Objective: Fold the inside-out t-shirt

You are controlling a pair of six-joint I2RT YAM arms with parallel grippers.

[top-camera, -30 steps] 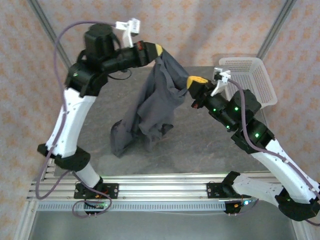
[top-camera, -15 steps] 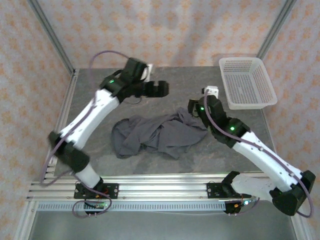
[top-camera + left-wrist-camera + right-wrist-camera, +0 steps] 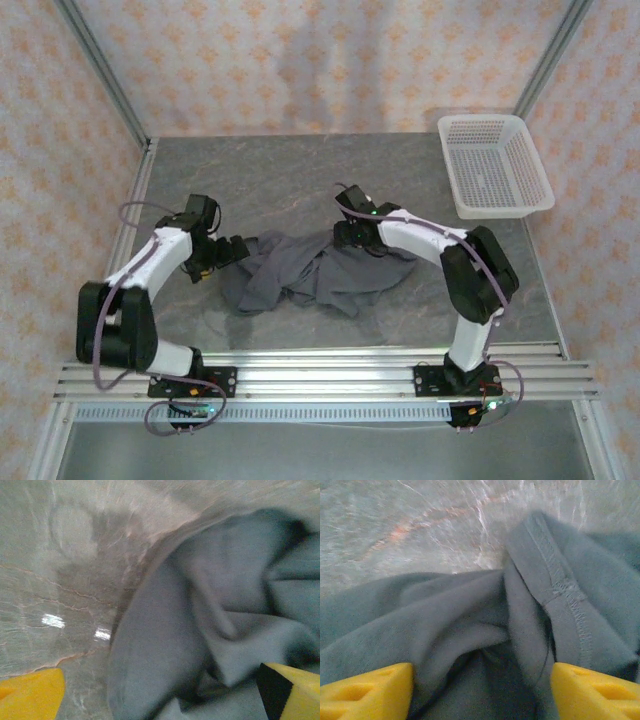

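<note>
Clearly the folding has not begun: the inside-out t-shirt [image 3: 320, 275] lies as a crumpled heap in the middle of the tabletop [image 3: 300, 170], not spread flat and with no neat fold showing. At its left edge the left claw [image 3: 232, 250] sits low over the cloth with its jaws wide apart. In the left wrist view its yellow fingertips [image 3: 30, 695] stand either side of a rumpled lobe of grey fabric, gripping nothing. Across the heap, at its back edge right of centre, the right claw [image 3: 345, 236] also stands open close over the cloth. Its yellow fingertips [image 3: 365, 692] flank a bunched ridge, and a stitched hem [image 3: 565, 587] runs beside it. By my judgement all the work is left: find the shoulders or two corners, draw the shirt out flat, then fold it. Well to the right, at the back corner, a white mesh basket [image 3: 495, 165] stands apart from the shirt and out of the way. Nothing hinders the work except the shirt's own tangle.
</note>
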